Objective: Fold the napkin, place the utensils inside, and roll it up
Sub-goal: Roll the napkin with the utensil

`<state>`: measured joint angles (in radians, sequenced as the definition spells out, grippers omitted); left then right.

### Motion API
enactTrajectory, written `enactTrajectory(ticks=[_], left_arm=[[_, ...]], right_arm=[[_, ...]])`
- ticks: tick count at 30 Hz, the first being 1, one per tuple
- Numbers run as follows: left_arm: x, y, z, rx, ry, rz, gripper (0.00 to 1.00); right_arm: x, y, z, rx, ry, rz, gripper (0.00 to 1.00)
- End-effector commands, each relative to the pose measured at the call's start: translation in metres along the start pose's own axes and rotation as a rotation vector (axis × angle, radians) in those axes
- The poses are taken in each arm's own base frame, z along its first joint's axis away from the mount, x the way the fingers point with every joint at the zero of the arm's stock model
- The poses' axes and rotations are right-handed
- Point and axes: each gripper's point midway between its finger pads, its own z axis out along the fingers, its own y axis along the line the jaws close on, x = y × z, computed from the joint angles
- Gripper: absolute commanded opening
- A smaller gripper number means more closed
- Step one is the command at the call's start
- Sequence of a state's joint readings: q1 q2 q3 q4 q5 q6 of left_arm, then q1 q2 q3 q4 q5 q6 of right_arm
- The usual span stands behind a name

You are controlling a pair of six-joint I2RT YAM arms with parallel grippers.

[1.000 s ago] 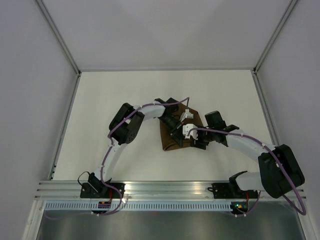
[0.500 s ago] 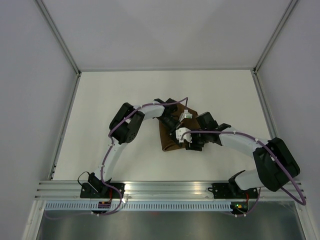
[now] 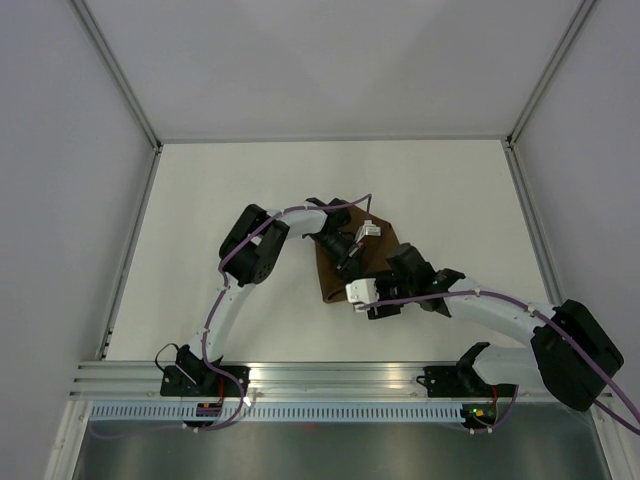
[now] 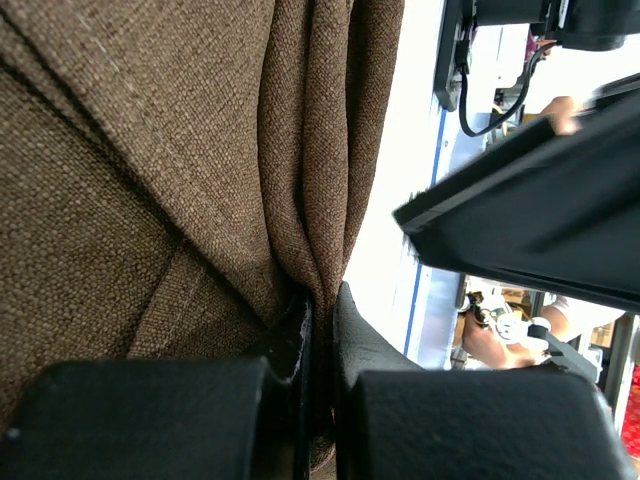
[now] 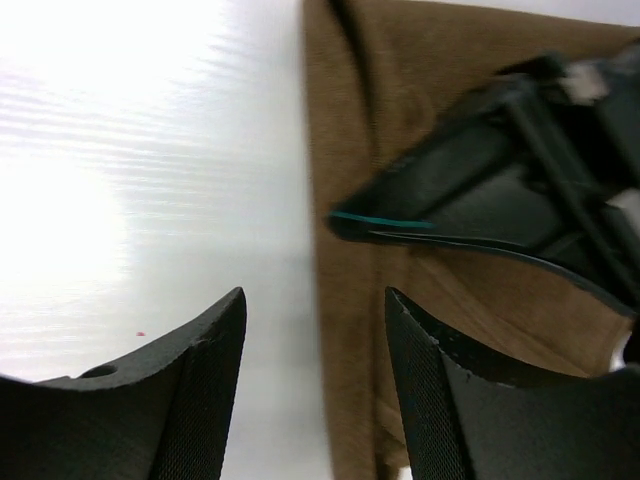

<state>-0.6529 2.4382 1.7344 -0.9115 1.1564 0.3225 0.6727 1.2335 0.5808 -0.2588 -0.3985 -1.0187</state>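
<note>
The brown napkin (image 3: 330, 280) lies bunched and folded in the middle of the white table. My left gripper (image 3: 352, 260) is shut on a gathered fold of it; the left wrist view shows the cloth (image 4: 180, 150) pinched between the fingers (image 4: 322, 310). My right gripper (image 3: 358, 296) is open and empty, low over the napkin's near edge. In the right wrist view its jaws (image 5: 315, 330) straddle the cloth's edge (image 5: 350, 330), with the left gripper (image 5: 480, 200) just beyond. No utensils show in any view.
Bare white table (image 3: 220, 190) surrounds the napkin, bounded by metal rails at the left (image 3: 130, 250), right (image 3: 530, 220) and near side (image 3: 330, 375). The two arms meet closely over the napkin.
My right gripper has moved toward the near left, from the napkin's right side to its near edge. My left gripper has stayed shut on the cloth, which has bunched slightly.
</note>
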Motion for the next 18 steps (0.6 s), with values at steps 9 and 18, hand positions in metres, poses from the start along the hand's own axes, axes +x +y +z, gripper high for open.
enactTrajectory(ticks=[9, 18], left_arm=[[0.021, 0.04, 0.001, -0.101, 0.054, -0.068, 0.02], [0.022, 0.039, 0.0, -0.08, 0.051, -0.078, 0.02]], right_arm=[[0.012, -0.015, 0.017, 0.127, 0.059, -0.088, 0.62], [0.022, -0.006, 0.027, 0.06, 0.094, -0.101, 0.6]])
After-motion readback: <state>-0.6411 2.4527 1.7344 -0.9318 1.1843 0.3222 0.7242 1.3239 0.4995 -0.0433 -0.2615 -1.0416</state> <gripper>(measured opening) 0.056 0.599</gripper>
